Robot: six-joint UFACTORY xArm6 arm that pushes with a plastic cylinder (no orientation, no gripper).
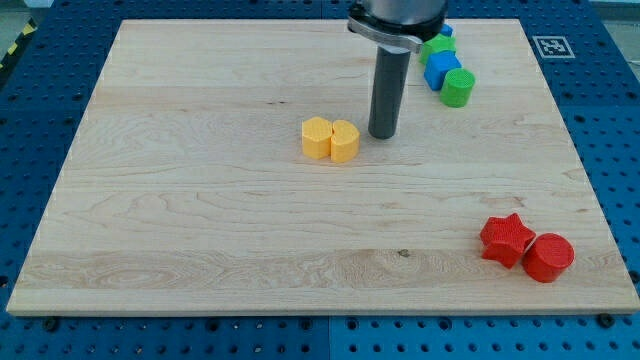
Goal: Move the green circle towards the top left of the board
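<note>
green circle (457, 88) well apart from my tip (383, 134)

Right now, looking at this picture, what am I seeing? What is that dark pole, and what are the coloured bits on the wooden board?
You are seeing one camera picture of a wooden board resting on a blue perforated table. The dark pole is the end of my arm; I have no pincer, only a rod that slides blocks along. My tip stands just right of two yellow blocks that touch each other. At the view's top right sit a green circle, a blue block and another green block, partly hidden behind my arm. At the bottom right lie a red star and a red circle. Nothing is held.
</note>
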